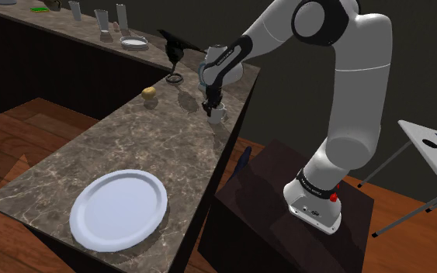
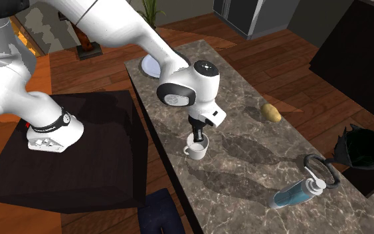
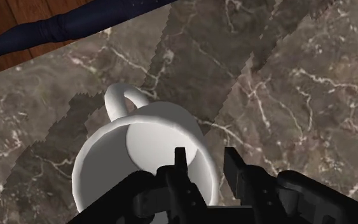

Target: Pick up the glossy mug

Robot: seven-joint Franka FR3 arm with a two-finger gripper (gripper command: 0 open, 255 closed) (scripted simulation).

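Note:
A white glossy mug [image 1: 217,115] stands upright on the brown marble counter [image 1: 92,147], close to the edge on the stand's side. It is empty, and its handle points toward that edge [image 2: 185,150]. My black gripper [image 2: 196,136] comes straight down onto the mug's rim. In the wrist view the gripper [image 3: 206,162] straddles the mug [image 3: 145,146] wall: one finger [image 3: 180,162] is inside the cup, the other [image 3: 233,167] outside. They stand narrowly apart, with small gaps to the wall. The mug rests on the counter.
A white plate [image 1: 119,209] lies at the counter's near end in the shoulder view. A yellow potato-like lump [image 2: 270,112], an upright bottle [image 2: 298,193] and a black object [image 2: 365,149] sit beyond the mug. Glasses [image 1: 100,23] and a bowl [image 1: 133,43] stand on the back counter.

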